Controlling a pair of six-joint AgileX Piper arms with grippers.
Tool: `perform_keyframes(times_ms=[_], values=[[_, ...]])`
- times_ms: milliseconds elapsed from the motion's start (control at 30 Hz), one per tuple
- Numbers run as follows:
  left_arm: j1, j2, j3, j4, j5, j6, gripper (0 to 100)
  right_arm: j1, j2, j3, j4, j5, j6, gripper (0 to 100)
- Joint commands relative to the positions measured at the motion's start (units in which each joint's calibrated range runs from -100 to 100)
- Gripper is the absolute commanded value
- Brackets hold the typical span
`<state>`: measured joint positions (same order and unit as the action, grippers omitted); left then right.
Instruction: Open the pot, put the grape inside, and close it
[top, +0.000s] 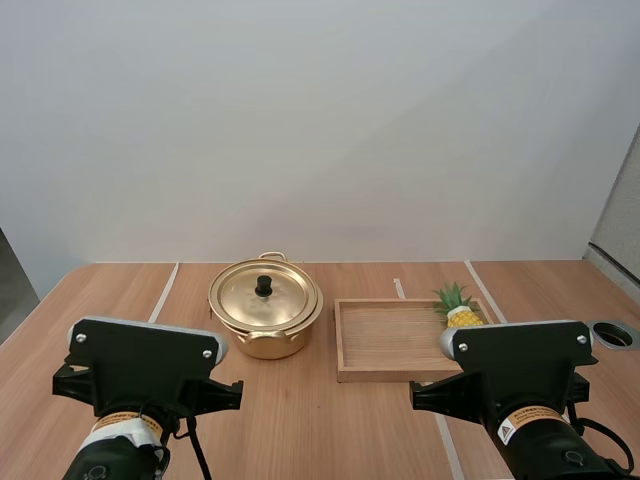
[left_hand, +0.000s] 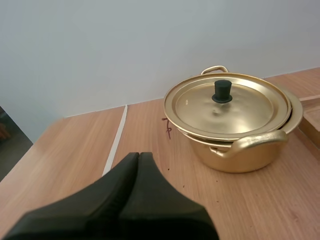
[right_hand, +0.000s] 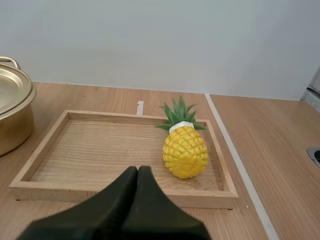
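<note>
i see the gold pot (top: 265, 335) standing on the wooden tabletop (top: 300, 420), just left of centre in the high view, with its lid (top: 262, 300) on and the black knob (top: 264, 286) upright in the middle. the lid sits a little off centre, so a crescent of the pot's rim shows along one side. just beside the pot, towards the right of that frame, lies a shallow wooden tray (top: 385, 340), apart from the pot by a narrow strip of tabletop. i find no grape; what lies in the tray is a small yellow pineapple (top: 462, 312) with a green crown, near the tray's far right corner, tilted so that the crown points to the back wall. my left arm (top: 140, 365) fills the lower left of the high view and my right arm (top: 520, 360) the lower right, both on the near side of the things. my left pincer (left_hand: 138, 156) is closed, its fingers lying together as one dark wedge with nothing between them; it points past the left of the pot from the near side and is well apart from it. my right pincer (right_hand: 138, 170) is closed the same way on nothing, above the tray's near rim and clear of the pineapple. white tape lines (top: 165, 290) run across the tabletop.
</note>
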<state>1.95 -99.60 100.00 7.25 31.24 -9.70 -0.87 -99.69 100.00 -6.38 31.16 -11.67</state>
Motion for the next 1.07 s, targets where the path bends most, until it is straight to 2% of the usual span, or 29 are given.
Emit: perform_keyframes(times_ms=[0, 100, 233, 1033], values=[[-0.03, -0.4, 0.0, -1.0, -0.5, -1.7, 0, 0.1, -0.3, 0.0, -0.3, -0.1, 0.1, 0], [-0.20, -0.4, 0.0, -3.4, -1.3, -1.7, 0, 0.1, -0.3, 0.0, -0.3, -0.1, 0.1, 0], [-0.20, -0.4, 0.0, -12.5, -1.4, -1.7, 0, 0.1, -0.3, 0.0, -0.3, -0.1, 0.1, 0], [-0.20, -0.4, 0.0, -12.6, -1.9, -1.7, 0, 0.1, -0.3, 0.0, -0.3, -0.1, 0.1, 0]])
